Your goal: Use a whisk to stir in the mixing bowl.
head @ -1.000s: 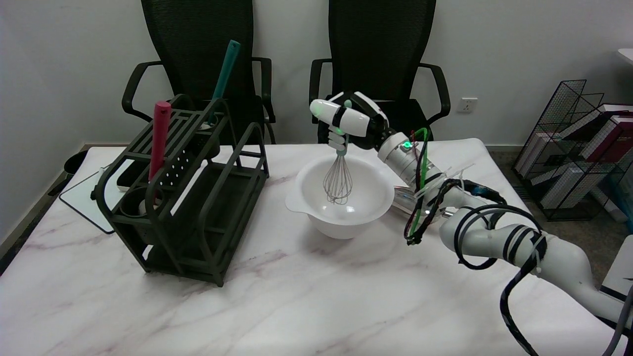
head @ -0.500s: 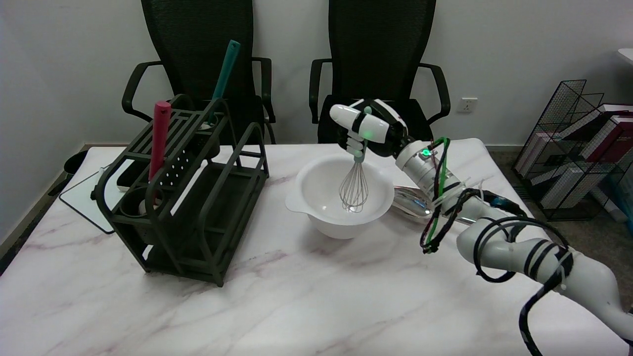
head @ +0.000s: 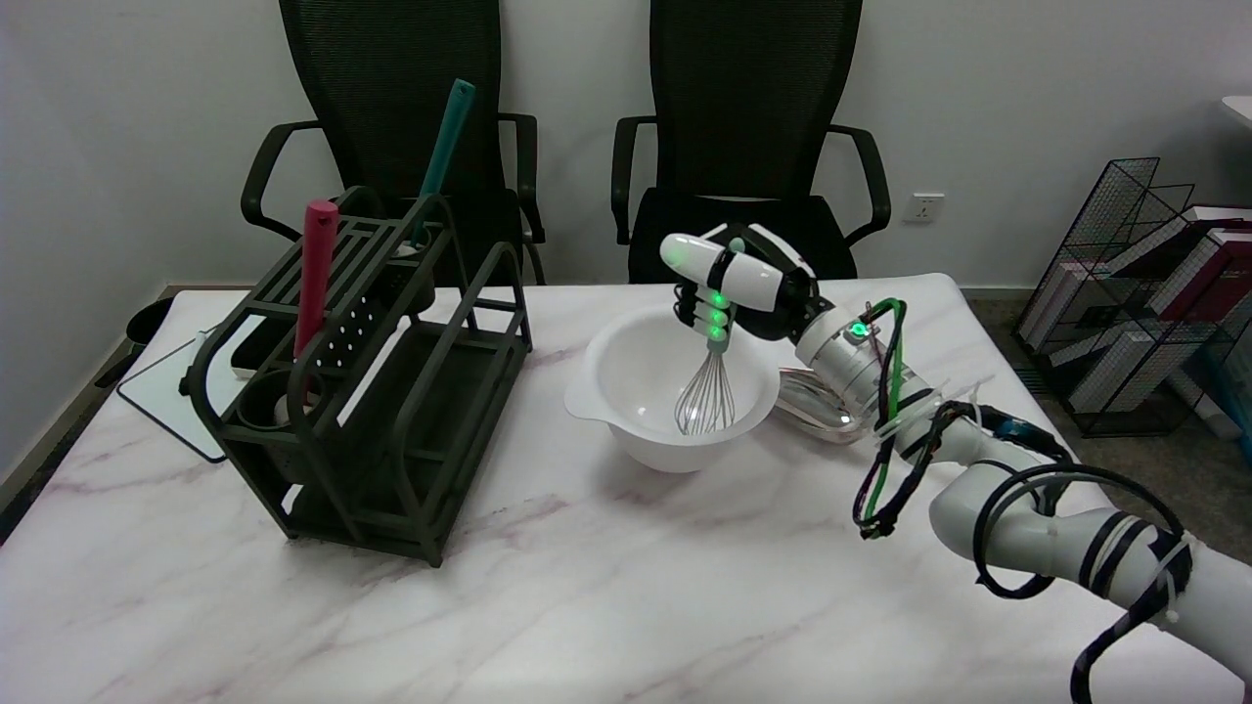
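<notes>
Whisk (head: 706, 391) wires hang straight below the fingers (head: 712, 311) of the right hand (head: 736, 284), which are wrapped tight around its pale green handle. The wire head sits low inside the white mixing bowl (head: 626, 364), toward the bowl's right wall, and whether it touches the bottom cannot be told. The bowl stands on the marble surface (head: 587, 587) directly beneath the fingers, its pouring lip pointing left, away from them. The white right arm (head: 1027, 508), wound with black and green cables, runs off to the lower right behind the hand.

Just right of the bowl, below the wrist, lies a shiny silver thing (head: 817, 406), partly hidden. Well to the left of the fingers stands a dark green rack (head: 391, 391) holding a red-handled utensil (head: 315, 274) and, farther back, a teal-handled utensil (head: 445, 147). Behind the fingers, beyond the surface's far edge, are 2 black office chairs (head: 753, 117). Far right on the floor is a wire basket with books (head: 1164, 293).
</notes>
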